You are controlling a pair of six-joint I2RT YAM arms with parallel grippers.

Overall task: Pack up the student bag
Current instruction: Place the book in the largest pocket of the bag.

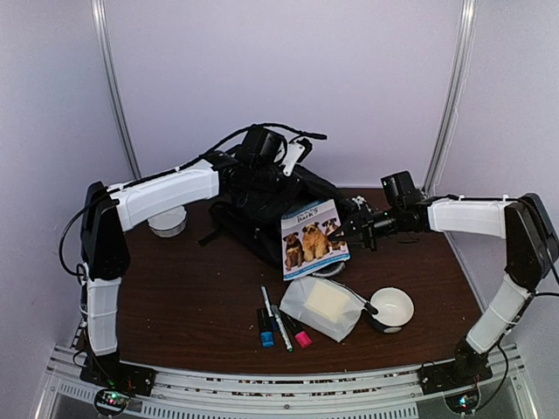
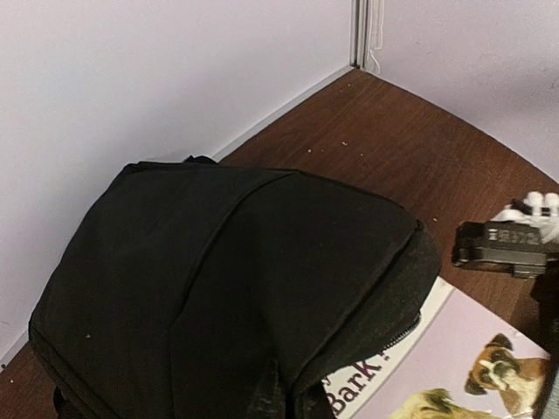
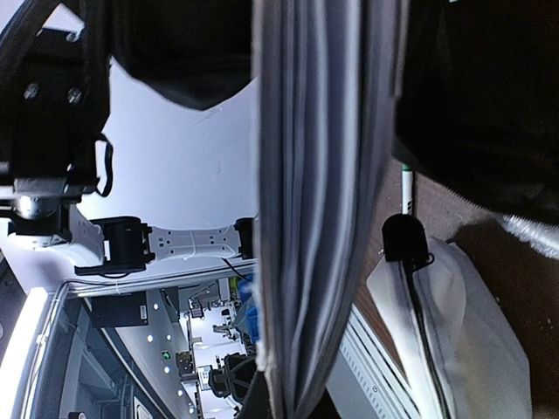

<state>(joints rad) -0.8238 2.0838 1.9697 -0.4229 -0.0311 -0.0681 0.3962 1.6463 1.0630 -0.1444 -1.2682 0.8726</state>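
Observation:
The student bag (image 1: 253, 199), a large black backpack, lies at the back centre of the table. A book with puppies on its cover (image 1: 313, 237) stands tilted against the bag's front, its top edge under the bag's zipped opening (image 2: 410, 327). My right gripper (image 1: 343, 230) is shut on the book's right edge. The book's grey page edges (image 3: 323, 209) fill the middle of the right wrist view. My left gripper (image 1: 262, 166) is over the top of the bag. Its fingers are hidden, but the black fabric (image 2: 271, 384) bunches up where they meet.
A translucent white pouch (image 1: 325, 305) with a black zip lies near the front. Beside it are markers (image 1: 278, 325), one with a pink cap (image 1: 302, 339), and a white bowl (image 1: 391, 307). A clear round tub (image 1: 168, 220) sits at the left, near the back wall.

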